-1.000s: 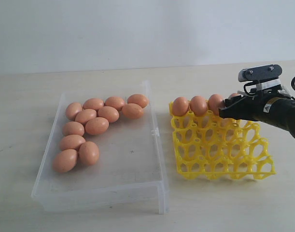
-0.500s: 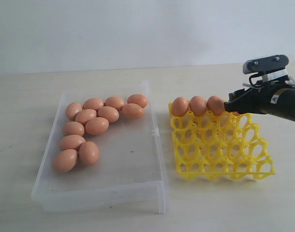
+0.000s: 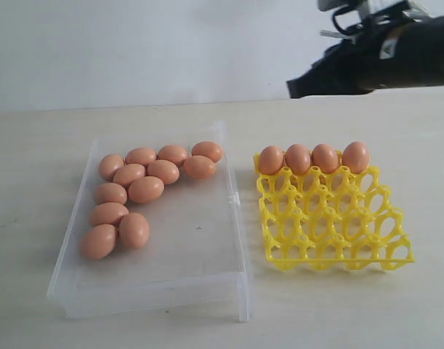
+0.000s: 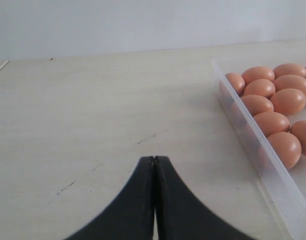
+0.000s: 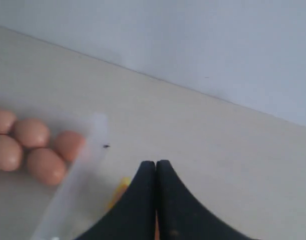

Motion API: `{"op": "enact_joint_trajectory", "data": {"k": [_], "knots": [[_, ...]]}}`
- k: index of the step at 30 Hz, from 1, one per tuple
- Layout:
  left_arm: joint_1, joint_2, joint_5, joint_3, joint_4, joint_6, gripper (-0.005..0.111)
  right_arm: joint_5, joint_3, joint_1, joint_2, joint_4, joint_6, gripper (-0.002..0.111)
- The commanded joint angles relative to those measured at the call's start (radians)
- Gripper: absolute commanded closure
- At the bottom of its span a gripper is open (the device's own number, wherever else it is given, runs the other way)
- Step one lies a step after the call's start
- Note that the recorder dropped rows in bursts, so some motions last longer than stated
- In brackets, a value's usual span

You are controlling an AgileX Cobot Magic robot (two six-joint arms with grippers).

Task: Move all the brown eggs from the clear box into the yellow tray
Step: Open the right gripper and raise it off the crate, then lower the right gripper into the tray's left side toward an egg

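Several brown eggs [image 3: 145,189] lie in the left and far part of the clear box [image 3: 200,247]. The yellow tray [image 3: 331,225] to its right holds several more eggs [image 3: 298,158], which fill its far row. My right gripper [image 3: 294,91] hangs high above the tray's far edge, shut and empty. In the right wrist view its fingertips [image 5: 156,163] touch, with eggs [image 5: 30,132] and the box wall [image 5: 77,170] blurred below. My left gripper [image 4: 154,159] is shut and empty over bare table beside the box [image 4: 263,160]. It does not show in the exterior view.
The light wooden table [image 3: 338,305] runs back to a pale wall [image 3: 134,51]. The near rows of the tray's cups and the near right part of the box floor hold nothing. A small clip tab [image 3: 236,198] sticks out of the box wall toward the tray.
My right gripper let go of an egg in the far right cup of the tray's back row. It then rose up and back, and its jaws closed. The left gripper's earlier state is not shown.
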Motion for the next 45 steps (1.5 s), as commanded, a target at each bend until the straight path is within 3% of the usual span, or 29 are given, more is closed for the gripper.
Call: {"op": "enact_joint_trajectory", "data": {"k": [1,3,9,12,17,20,29,45], "knots": [[0.003,0.004,-0.003,-0.005,0.003,0.000,0.107,0.157,-0.138,0.137,0.060,0.112,-0.005,0.108],[0.003,0.004,-0.003,-0.005,0.003,0.000,0.107,0.186,-0.181,0.182,0.098,0.146,-0.074,0.108],[0.003,0.004,-0.003,-0.005,0.003,0.000,0.107,0.358,-0.309,0.304,0.234,0.152,-0.653,0.106],[0.003,0.004,-0.003,-0.005,0.003,0.000,0.107,0.343,-0.318,0.336,0.285,0.152,-0.882,0.091],[0.003,0.004,-0.003,-0.005,0.003,0.000,0.107,0.285,-0.318,0.369,0.362,0.205,-1.171,0.053],[0.003,0.004,-0.003,-0.005,0.003,0.000,0.107,0.202,-0.318,0.389,0.393,0.253,-1.218,0.045],[0.003,0.004,-0.003,-0.005,0.003,0.000,0.107,0.163,-0.389,0.416,0.487,0.315,-1.328,0.045],[0.003,0.004,-0.003,-0.005,0.003,0.000,0.107,0.199,-0.557,0.416,0.674,0.431,-1.323,0.049]]}}
